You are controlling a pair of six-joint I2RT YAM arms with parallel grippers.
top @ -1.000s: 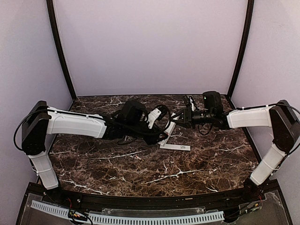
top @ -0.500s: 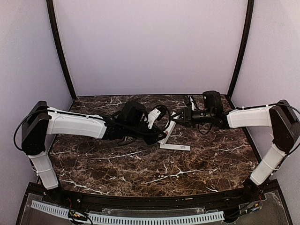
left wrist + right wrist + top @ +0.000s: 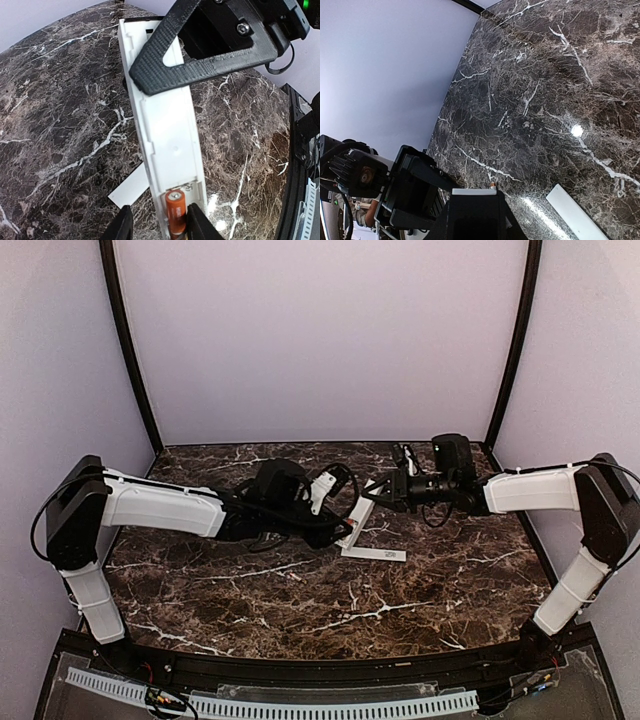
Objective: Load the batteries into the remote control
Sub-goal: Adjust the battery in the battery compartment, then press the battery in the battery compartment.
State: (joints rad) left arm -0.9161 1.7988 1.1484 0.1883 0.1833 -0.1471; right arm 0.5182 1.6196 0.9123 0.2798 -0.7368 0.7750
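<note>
- The right gripper [image 3: 383,490] was clenched on the remote control [image 3: 167,140], gripping it toward its far end. One black finger [image 3: 200,60] lay across the white body in the left wrist view.
- The remote control sat near the middle of the table [image 3: 300,610], between the two arms. It was tilted, with its raised end in the right gripper and its other end down toward the left gripper [image 3: 160,225].
- Its back faced up, and the battery recess at the near end was uncovered.
- One orange-red battery [image 3: 175,212] lay lengthwise in that recess, along the remote's long axis.
- The left gripper was released, clamped on nothing. Its two fingertips stood apart on either side of the recess end, with the battery between them. The right-hand tip was just beside the battery and the other stood off from the remote's edge.
- A flat white cover strip [image 3: 375,553] lay on the table just near of the remote, partly under it in the left wrist view.
</note>
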